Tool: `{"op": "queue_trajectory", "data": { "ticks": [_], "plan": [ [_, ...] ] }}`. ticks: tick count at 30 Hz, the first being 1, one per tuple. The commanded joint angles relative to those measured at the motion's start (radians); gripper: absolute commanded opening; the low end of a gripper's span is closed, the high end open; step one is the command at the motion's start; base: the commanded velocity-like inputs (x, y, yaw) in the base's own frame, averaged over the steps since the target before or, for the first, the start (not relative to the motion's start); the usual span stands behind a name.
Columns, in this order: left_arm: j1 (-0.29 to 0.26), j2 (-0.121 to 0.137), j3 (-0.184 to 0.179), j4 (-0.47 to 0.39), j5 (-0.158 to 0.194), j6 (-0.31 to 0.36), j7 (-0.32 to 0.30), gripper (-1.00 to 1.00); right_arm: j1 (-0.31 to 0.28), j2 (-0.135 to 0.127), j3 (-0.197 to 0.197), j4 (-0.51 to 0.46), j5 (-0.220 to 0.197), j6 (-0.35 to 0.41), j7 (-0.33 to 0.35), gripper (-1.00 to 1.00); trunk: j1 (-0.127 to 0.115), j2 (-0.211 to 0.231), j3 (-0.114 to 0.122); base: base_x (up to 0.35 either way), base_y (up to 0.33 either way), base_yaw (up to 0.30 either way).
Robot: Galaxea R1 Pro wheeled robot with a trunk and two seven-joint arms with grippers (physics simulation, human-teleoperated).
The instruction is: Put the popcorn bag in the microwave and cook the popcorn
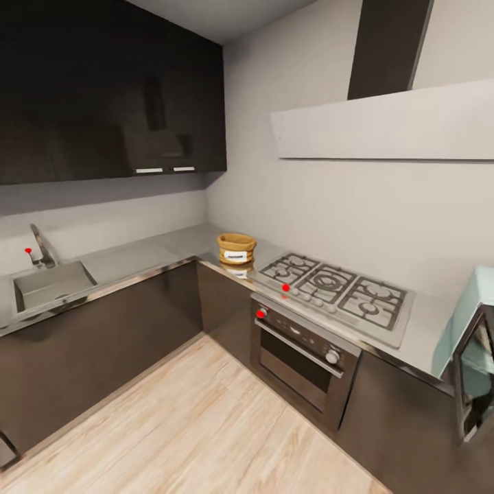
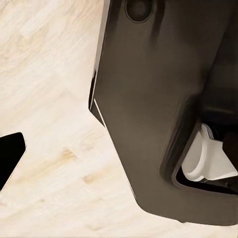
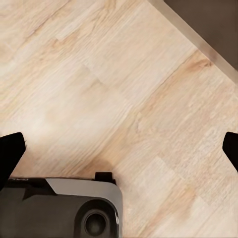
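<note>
Where the two runs of the steel surface (image 1: 137, 257) meet in the corner, the bag (image 1: 237, 248) stands upright, its white label facing out, just beside the hob (image 1: 339, 287) on the side toward the sink (image 1: 51, 285). The hob sits over the oven (image 1: 302, 350), and the bag rests on the surface, apart from the hob's nearest grate. On the far side of the hob from the bag, the mint microwave (image 1: 473, 343) stands at the edge of the head view, its dark door swung open. A hood (image 1: 384, 123) hangs above the hob, and dark wall cupboards (image 1: 110, 89) hang over the sink run.

The right wrist view looks down on pale wood floor (image 3: 119, 99); the right end effector (image 3: 121, 148) has its two dark fingertips (image 3: 11, 148) wide apart, with nothing between them. The left wrist view shows one dark fingertip (image 2: 10, 156) over the same floor beside the robot's dark base (image 2: 158, 99); I cannot tell how the left end effector stands.
</note>
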Motion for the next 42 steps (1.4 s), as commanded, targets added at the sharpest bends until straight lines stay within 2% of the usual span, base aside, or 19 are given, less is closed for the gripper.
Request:
{"op": "queue_trajectory", "data": {
  "ticks": [1, 16, 30, 42],
  "plan": [
    [0.001, 0.000, 0.005, -0.003, 0.000, 0.004, 0.000, 1.00, 0.000, 0.000, 0.006, 0.001, 0.001, -0.002, -0.007, 1.00, 0.001, -0.001, -0.001, 0.230, 0.235, 0.000],
    [0.001, -0.002, 0.004, -0.003, 0.000, 0.004, 0.000, 1.00, 0.000, 0.000, 0.004, 0.001, 0.001, -0.002, -0.006, 1.00, 0.001, -0.001, -0.001, 0.237, 0.231, -0.009],
    [0.001, -0.001, 0.005, -0.003, 0.000, 0.006, 0.000, 1.00, 0.000, 0.000, 0.004, 0.001, 0.000, -0.002, -0.006, 1.00, 0.001, -0.001, -0.001, 0.238, 0.232, -0.251],
    [0.001, -0.001, 0.005, -0.003, 0.000, 0.005, 0.000, 1.00, 0.000, 0.000, 0.007, 0.001, 0.001, -0.003, -0.005, 1.00, 0.001, -0.001, -0.001, 0.191, 0.268, -0.021]
  ]
}}
